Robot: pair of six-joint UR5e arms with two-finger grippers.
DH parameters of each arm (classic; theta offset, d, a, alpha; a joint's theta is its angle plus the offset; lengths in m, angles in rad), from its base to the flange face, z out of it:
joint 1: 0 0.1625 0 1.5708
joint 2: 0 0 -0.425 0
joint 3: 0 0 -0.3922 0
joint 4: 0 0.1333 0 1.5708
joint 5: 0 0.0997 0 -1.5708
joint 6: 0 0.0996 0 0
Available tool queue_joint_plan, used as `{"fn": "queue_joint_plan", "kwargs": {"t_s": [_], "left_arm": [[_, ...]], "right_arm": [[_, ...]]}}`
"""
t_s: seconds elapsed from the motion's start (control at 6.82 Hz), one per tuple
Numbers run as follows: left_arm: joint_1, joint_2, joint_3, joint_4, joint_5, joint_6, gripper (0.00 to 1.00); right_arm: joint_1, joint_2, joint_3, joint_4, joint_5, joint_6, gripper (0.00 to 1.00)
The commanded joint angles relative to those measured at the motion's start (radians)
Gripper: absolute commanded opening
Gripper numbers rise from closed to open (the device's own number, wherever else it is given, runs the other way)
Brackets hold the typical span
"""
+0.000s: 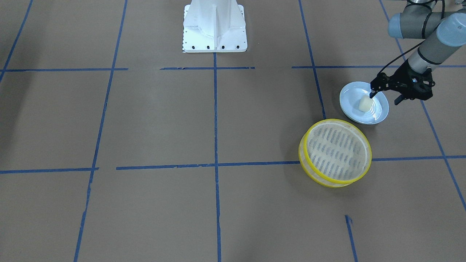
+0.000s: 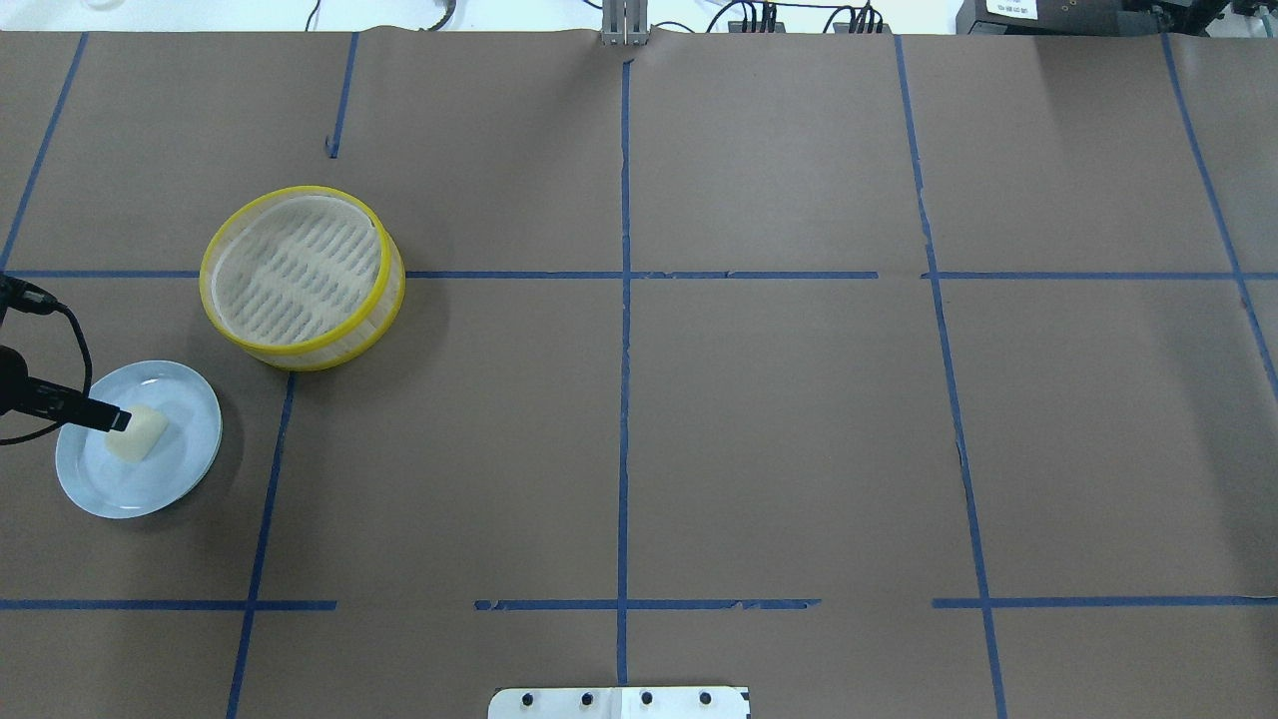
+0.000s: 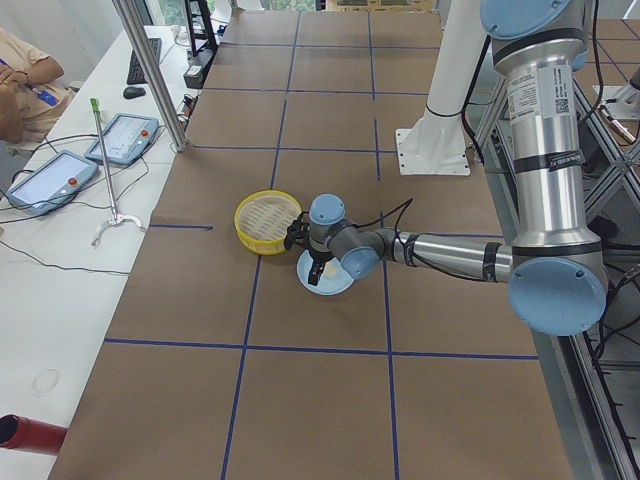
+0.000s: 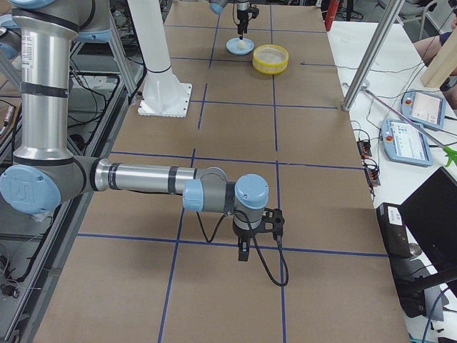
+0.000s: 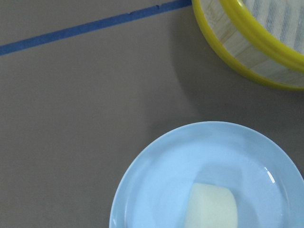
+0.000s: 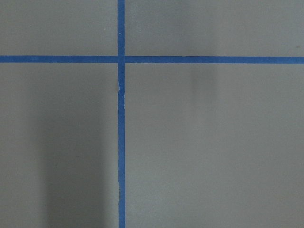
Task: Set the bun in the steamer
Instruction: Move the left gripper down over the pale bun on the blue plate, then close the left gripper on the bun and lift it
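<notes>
Plate [image 5: 156, 190], pale blue, is filling the lower part of the left wrist view, w/ the bun [image 5: 211, 206] lying on it, cream-white & smooth, toward the dish's middle. Steamer [image 5: 242, 47] is showing at that view's top corner, yellow rims & beige wall. It is sitting near the plate but apart from it, w/ brown desk [image 5: 71, 118] showing btwn them. Blue tape [image 5: 85, 28] is running across the desk beyond the plate.

Left end effector [image 1: 384, 98] is hanging over the plate w/ its jaws spread wide, holding nothing. One fingertip [image 1: 371, 95] is sitting at the bun's edge, and the other is reading out past the plate's rim in the front view. Whether that first fingertip is touching the bun I cannot tell. In the overhead view the bun is lying on the plate at the robot's left side of the desk. Steamer is standing upright further from the robot & a bit toward centre, slatted bottom showing, its base sitting over a tape line.

Right end effector [image 4: 243, 251] is pointing down over the desk near a tape crossing, well apart from plate & steamer. It is showing only in the side cam, and it's wide open. Its wrist cam is showing just brown desk & crossing tape lines. White pedestal [image 1: 214, 25] is standing at the robot's edge of the desk, mid-width.
</notes>
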Motion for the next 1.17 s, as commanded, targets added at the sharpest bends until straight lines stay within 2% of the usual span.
{"fn": "queue_joint_plan", "kwargs": {"t_s": [0.0,0.29,0.59,0.88,1.03], "left_arm": [[0.092,-0.003,-0.002,0.024,0.064,-0.030,0.98],[0.111,-0.019,0.012,0.042,0.078,-0.027,0.94],[0.111,-0.026,0.011,0.042,0.078,-0.027,0.82],[0.111,-0.048,0.020,0.042,0.078,-0.017,0.81],[0.111,-0.046,0.026,0.042,0.078,-0.015,0.77]], "right_arm": [[0.000,0.000,0.000,0.000,0.000,0.000,1.00],[0.000,0.000,0.000,0.000,0.000,0.000,1.00],[0.000,0.000,0.000,0.000,0.000,0.000,1.00],[0.000,0.000,0.000,0.000,0.000,0.000,1.00],[0.000,0.000,0.000,0.000,0.000,0.000,1.00]]}}
